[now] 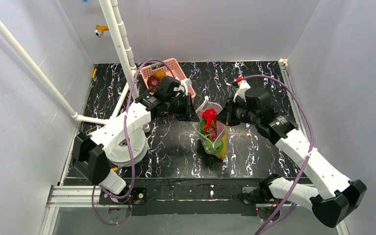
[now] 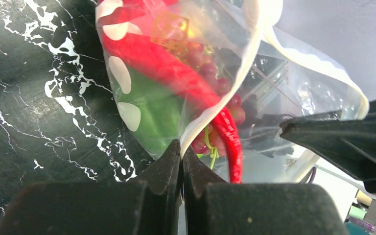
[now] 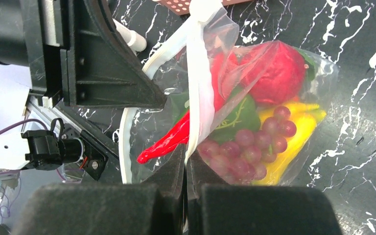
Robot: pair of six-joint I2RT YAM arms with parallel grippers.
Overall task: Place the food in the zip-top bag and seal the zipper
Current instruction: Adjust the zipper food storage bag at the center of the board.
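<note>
**A:** What has the left pincer (image 2: 181, 161) got hold of?

**B:** Its fingers are pressed together on the pale zipper (image 2: 252, 54) strip at the mouth of the zip-top bag (image 2: 298, 83). The right pincer (image 3: 186, 164) is clamped on that rim too, coming in from the opposite side.

**A:** Why grip it at both sides?

**B:** My guess is to hold the mouth taut, so the two lips can be lined up and pressed shut. For now the far lip bows away and the mouth gapes. I cannot tell whether both pincers hold the same lip.

**A:** And the food (image 3: 254, 112)?

**B:** Packed inside, low in the pouch. There is a long glossy red chilli (image 2: 176, 73) with its tip near the mouth, a knobbly bunch of purple grapes (image 3: 249, 147), a smooth yellow piece (image 3: 306, 122), something flat and green (image 2: 156, 112), and a round red fruit (image 3: 279, 73).

**A:** What is the bag like?

**B:** Thin, clear and crinkly, with white ovals printed on it. It should slip and fold easily.

**A:** Where does it sit?

**B:** It sits between the two arms over the black, white-veined bench (image 2: 39, 73). The pink slotted basket (image 1: 178, 66) is behind, apart from it, with a few pieces showing inside.
</note>
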